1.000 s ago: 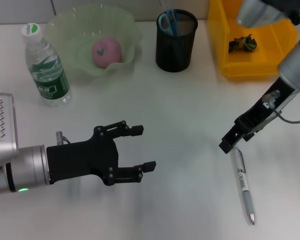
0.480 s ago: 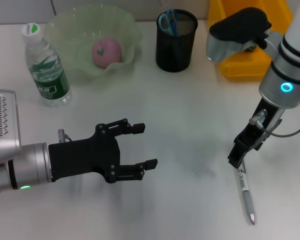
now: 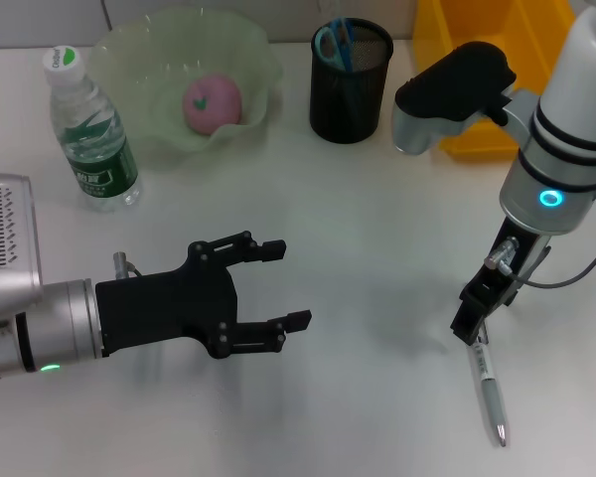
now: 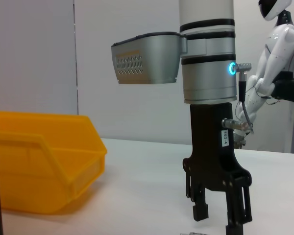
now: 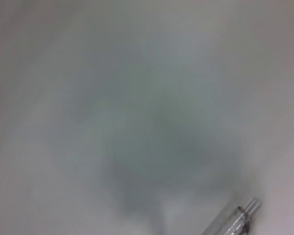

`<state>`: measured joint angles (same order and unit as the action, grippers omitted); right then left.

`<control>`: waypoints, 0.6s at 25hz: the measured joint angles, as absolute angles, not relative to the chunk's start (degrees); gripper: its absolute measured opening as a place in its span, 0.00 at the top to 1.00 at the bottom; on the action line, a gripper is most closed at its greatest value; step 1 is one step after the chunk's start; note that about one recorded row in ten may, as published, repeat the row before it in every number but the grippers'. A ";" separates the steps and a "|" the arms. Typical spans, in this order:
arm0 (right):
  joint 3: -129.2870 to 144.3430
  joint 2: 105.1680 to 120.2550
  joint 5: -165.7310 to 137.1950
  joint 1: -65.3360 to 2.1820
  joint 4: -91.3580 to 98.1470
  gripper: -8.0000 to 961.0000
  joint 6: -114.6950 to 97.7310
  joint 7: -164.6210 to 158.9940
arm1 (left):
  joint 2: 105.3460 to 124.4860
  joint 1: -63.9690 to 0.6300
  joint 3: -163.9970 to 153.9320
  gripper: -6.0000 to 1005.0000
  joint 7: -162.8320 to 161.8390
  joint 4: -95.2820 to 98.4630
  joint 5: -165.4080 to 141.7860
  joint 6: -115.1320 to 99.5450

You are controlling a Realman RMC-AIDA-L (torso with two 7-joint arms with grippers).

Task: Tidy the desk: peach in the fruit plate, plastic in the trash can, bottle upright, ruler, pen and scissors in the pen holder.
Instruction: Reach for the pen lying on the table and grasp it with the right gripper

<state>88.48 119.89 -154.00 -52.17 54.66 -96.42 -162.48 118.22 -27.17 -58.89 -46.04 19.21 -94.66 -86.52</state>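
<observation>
silver-grey pen (image 3: pixel 488 383) lies flat on the desk (image 3: pixel 377 219), its top end right under my right tool (image 3: pixel 469 320). fingers parted, holding nothing. best to drop straight, straddle the barrel, then squeeze. left tool (image 3: pixel 278 288) open, idle, well away.

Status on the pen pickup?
Right gripper open, poised over the pen's top end. Pen flat on the desk, not gripped. Left gripper open, idle mid-desk. Nothing blocking.
</observation>
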 joint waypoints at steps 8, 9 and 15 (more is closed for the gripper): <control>91.06 119.89 -153.01 -52.12 53.51 0.34 -94.96 -162.49 | 118.31 -27.55 -58.88 0.17 -46.84 19.85 -94.65 -86.48; 91.31 119.89 -153.01 -52.12 53.39 0.36 -94.81 -162.49 | 118.34 -27.60 -58.88 0.17 -46.84 19.87 -94.68 -86.47; 91.53 119.88 -153.04 -52.05 53.06 0.45 -94.34 -162.49 | 118.39 -27.81 -58.88 0.17 -46.85 19.87 -94.79 -86.37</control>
